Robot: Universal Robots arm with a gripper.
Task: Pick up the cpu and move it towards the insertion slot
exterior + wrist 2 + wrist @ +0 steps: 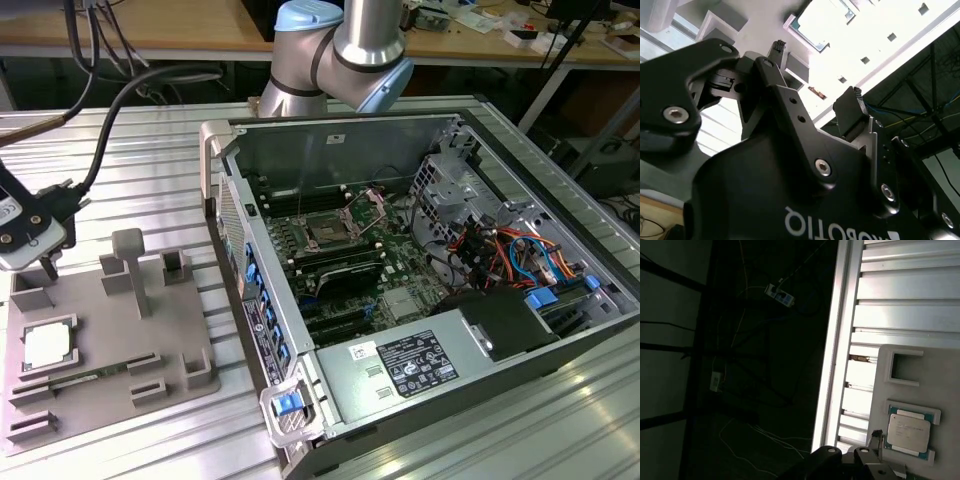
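Ribbed metal table (150,160): the cpu (48,345) lies in the grey fixture plate (110,330) at the exterior view's left; the gripper (816,70) hovers above, fingers apart, empty.

We look down at an angle from high up in the exterior view, across the surface (160,190), with the fixture plate (110,330) at the exterior view's left. Both wrist views sit close behind the hand (816,71), facing down, and share the cpu (909,431) on that plate.
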